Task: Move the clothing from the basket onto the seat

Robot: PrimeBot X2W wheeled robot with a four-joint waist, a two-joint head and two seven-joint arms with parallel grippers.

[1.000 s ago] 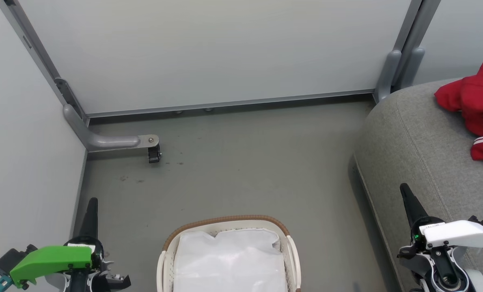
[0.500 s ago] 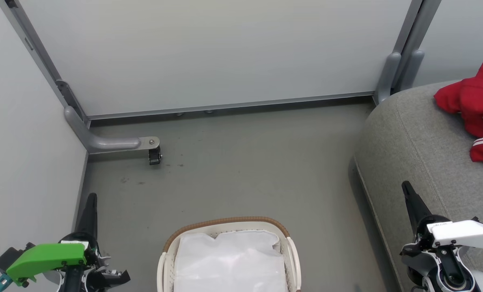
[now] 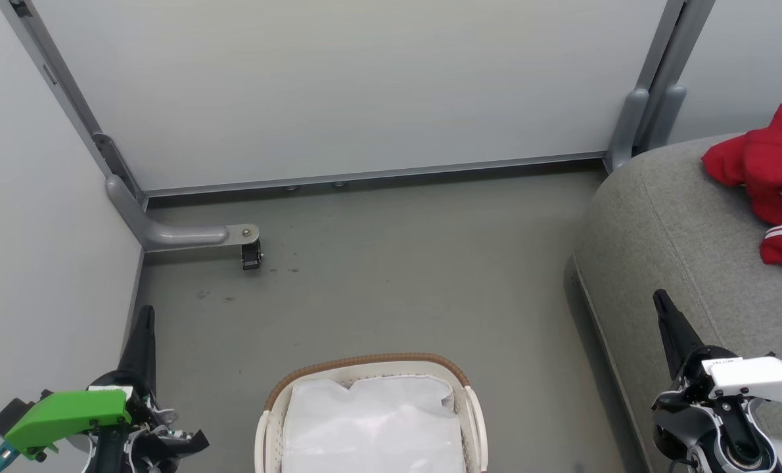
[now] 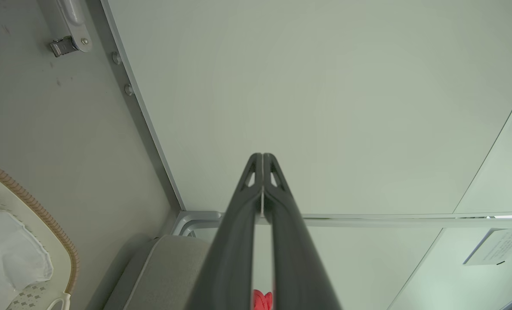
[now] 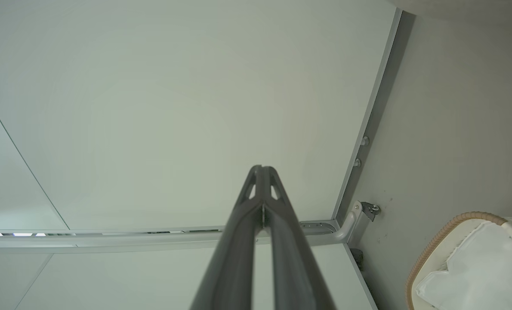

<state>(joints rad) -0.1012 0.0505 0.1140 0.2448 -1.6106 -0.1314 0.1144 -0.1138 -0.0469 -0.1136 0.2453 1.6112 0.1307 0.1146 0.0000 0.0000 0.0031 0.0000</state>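
The red clothing (image 3: 769, 174) lies bunched on the grey seat (image 3: 667, 230) at the right edge of the frame. The basket (image 3: 365, 360), bottom centre, holds a white sheet (image 3: 371, 427). The left fingers (image 3: 142, 341), lower left, and the right fingers (image 3: 675, 328), lower right, are pressed together, holding nothing.

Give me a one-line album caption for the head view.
Red clothing lies on the grey seat; the basket holds a white liner; left gripper and right gripper are shut.
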